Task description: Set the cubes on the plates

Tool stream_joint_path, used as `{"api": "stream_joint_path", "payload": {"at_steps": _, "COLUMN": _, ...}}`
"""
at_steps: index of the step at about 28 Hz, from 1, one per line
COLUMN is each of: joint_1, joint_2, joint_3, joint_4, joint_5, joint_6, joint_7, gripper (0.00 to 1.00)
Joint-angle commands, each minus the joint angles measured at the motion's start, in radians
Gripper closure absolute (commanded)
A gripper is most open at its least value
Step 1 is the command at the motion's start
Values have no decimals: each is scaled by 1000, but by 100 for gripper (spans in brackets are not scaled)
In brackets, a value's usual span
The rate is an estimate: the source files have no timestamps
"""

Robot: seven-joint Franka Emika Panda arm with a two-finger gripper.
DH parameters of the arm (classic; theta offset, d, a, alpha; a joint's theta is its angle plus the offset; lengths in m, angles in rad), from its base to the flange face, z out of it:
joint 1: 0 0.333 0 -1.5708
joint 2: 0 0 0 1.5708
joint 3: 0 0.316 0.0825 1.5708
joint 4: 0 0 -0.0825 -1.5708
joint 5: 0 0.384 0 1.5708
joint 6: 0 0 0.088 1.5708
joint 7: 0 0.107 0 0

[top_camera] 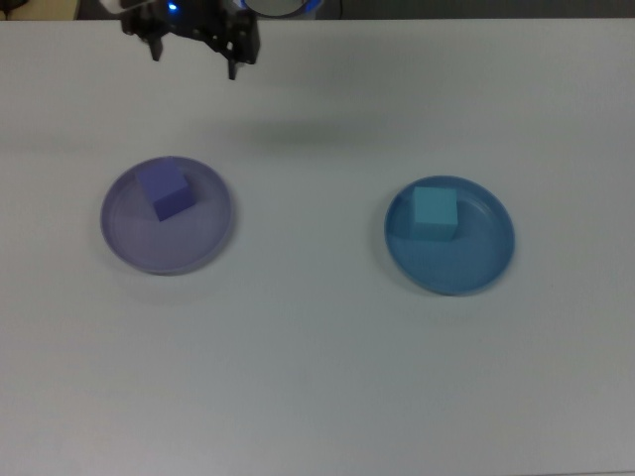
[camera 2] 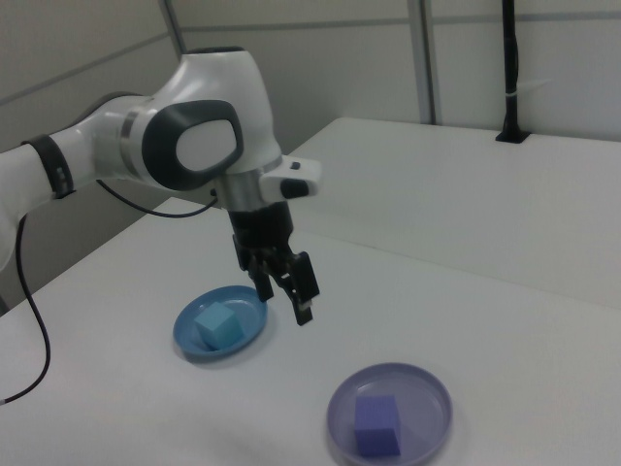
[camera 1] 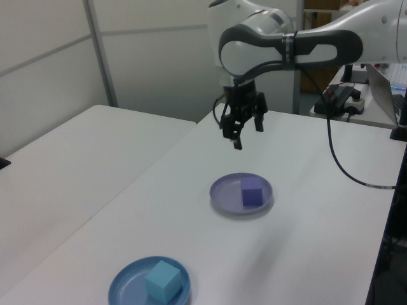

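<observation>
Purple cube [top_camera: 165, 190] is seen resting on the lavender plate [top_camera: 129, 246], at the left of the top view; it sits toward the plate's upper side, near the rim but inside it. Cyan cube [top_camera: 435, 213] is seen on the blue plate [top_camera: 466, 268], at the right of the top view, likewise off centre toward the upper left of the plate. Both cubes lie flat, none is on the bare table [top_camera: 317, 377]. Gripper [top_camera: 194, 42] is found at the upper left edge of the top view, raised well above the table; its fingers are spread apart and nothing is held between them. In the left view the gripper [camera 1: 243, 124] hangs above and behind the lavender plate, well apart from it. By this layout the placing is judged done, with only the retreat left. For that step to be done well, height should be held so that neither plate is brushed, no descent should be made over the lavender plate, and the cubes should be left undisturbed.
</observation>
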Motion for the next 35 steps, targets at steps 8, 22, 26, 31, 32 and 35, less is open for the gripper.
{"api": "stream_joint_path", "payload": {"at_steps": 8, "joint_1": 2, "joint_2": -11, "joint_3": -55, "joint_4": -18, "joint_5": 17, "joint_6": 1, "joint_7": -41, "gripper": 0}}
{"api": "stream_joint_path", "payload": {"at_steps": 22, "joint_1": -15, "joint_2": -10, "joint_3": -56, "joint_4": -15, "joint_5": 14, "joint_6": 1, "joint_7": -50, "gripper": 0}}
{"api": "stream_joint_path", "payload": {"at_steps": 26, "joint_1": -17, "joint_2": -10, "joint_3": -56, "joint_4": -13, "joint_5": 14, "joint_6": 4, "joint_7": -50, "gripper": 0}}
{"api": "stream_joint_path", "payload": {"at_steps": 31, "joint_1": -18, "joint_2": -7, "joint_3": -56, "joint_4": -4, "joint_5": 14, "joint_6": 2, "joint_7": -50, "gripper": 0}}
{"api": "stream_joint_path", "payload": {"at_steps": 32, "joint_1": -23, "joint_2": -7, "joint_3": -56, "joint_4": -3, "joint_5": 16, "joint_6": 2, "joint_7": -50, "gripper": 0}}
{"api": "stream_joint_path", "payload": {"at_steps": 35, "joint_1": -31, "joint_2": -5, "joint_3": -56, "joint_4": -1, "joint_5": 17, "joint_6": 4, "joint_7": -51, "gripper": 0}}
